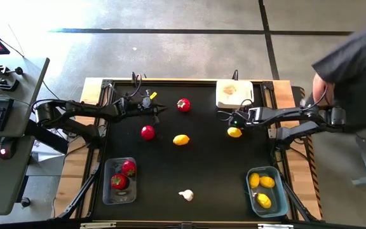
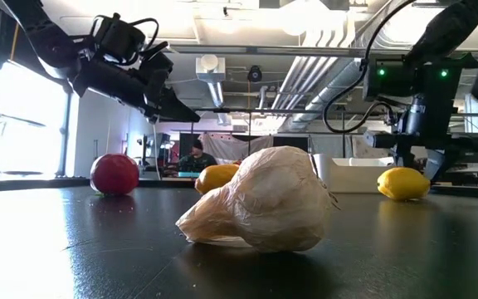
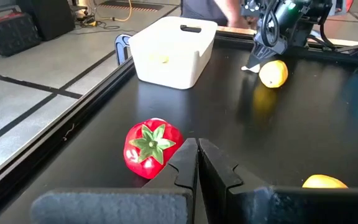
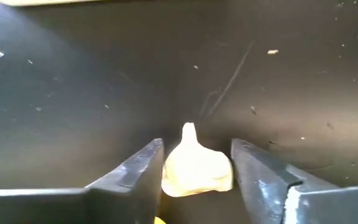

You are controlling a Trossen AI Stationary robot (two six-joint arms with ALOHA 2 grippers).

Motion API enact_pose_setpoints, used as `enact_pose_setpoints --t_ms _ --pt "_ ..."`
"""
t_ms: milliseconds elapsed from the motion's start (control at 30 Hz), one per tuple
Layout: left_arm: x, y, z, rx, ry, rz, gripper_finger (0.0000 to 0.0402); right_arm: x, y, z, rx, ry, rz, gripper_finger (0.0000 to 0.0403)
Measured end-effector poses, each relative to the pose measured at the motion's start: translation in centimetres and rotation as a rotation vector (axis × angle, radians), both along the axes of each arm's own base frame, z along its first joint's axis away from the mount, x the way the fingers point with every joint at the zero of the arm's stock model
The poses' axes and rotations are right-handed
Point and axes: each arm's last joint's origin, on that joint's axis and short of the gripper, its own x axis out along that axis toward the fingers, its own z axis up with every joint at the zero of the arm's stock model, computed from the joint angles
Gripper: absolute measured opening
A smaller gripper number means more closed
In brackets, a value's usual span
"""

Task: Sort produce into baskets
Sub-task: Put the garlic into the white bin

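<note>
On the black table, seen from above: three baskets. White basket at the far edge right of centre; blue-grey basket at the near right corner, three yellow pieces inside; clear basket at the near left, two red pieces inside.

A person's dark sleeve reaches in at the right edge of the overhead view.

Left arm stretches in from the left, left gripper raised above the table beside a red piece near the far edge. Its wrist view shows the fingers pressed together, nothing between them, and the same red piece with green stem just ahead.

Right arm comes from the right, right gripper low near the white basket. From above its load is hidden. Only the right wrist view shows it: a white garlic bulb sits between the two fingers, both touching or nearly touching its sides; firm grip cannot be confirmed. A yellow piece lies just beside this gripper.

Loose on the table: a second red piece left of centre, a yellow piece at centre, another garlic bulb near the front edge. The low view puts this bulb closest, lying on its side.
</note>
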Motion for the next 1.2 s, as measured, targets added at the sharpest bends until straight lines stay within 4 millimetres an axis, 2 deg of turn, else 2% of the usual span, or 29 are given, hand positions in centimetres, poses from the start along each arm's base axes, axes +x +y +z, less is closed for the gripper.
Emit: enact_pose_setpoints --t_ms 200,333,567,767,933,1067,1200 --pt "0.0 0.0 0.0 0.001 0.001 0.0 0.0 0.0 0.0 0.0 0.001 0.01 0.034 0.0112" --pt "0.0 0.0 0.0 0.003 0.002 -0.001 0.0 0.2 0.0 0.4 0.012 0.018 0.076 0.0098" --pt "0.0 0.0 0.0 0.003 0.001 -0.001 0.0 1.7 -1.3 4.3 -0.054 0.053 0.157 0.0096" --pt "0.0 0.0 0.0 0.003 0.001 -0.001 0.0 2.2 -4.6 7.8 -0.2 0.062 0.148 0.0095" --pt "0.0 0.0 0.0 0.003 0.001 -0.001 0.0 1.5 -8.1 9.4 -0.28 0.047 0.147 0.0095" --pt "0.0 0.0 0.0 0.002 0.001 -0.001 0.0 0.8 -10.5 9.2 -0.293 0.049 0.141 0.0094" --pt "0.0 0.0 0.0 -0.001 0.001 0.0 0.0 0.7 -12.8 7.8 -0.261 0.063 0.172 0.0094"
